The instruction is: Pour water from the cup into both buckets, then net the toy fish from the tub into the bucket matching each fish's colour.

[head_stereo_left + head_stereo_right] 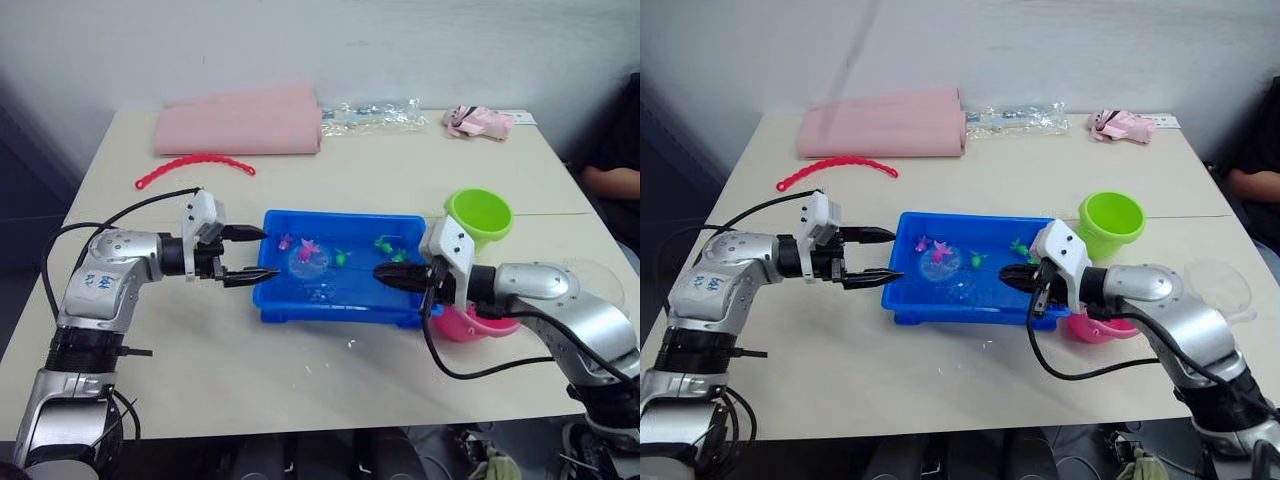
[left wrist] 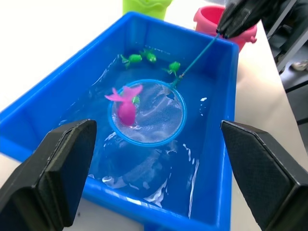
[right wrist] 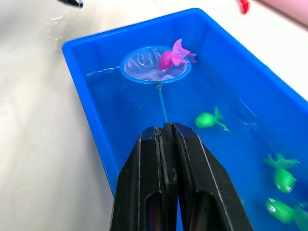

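Over the blue tub [image 1: 300,305] on the bench [image 1: 300,380], the net [image 2: 147,113] is gripped by its thin handle in the clenched right end effector [image 3: 166,139], a pink fish [image 2: 126,103] lying in its hoop. Beside the tub's end, the left end effector [image 1: 258,254] is held released.

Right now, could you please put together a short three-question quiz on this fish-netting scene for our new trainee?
1. True or false: the right gripper is shut on the thin stick of the round blue-rimmed mesh net.
2. Which colour is the tiny plastic fish lying in the hoop: A green, B pink, C yellow?
3. Fill in: the left gripper, beside the shallow blue plastic tub, is ____.

Key: 1 true; 2 B; 3 open.
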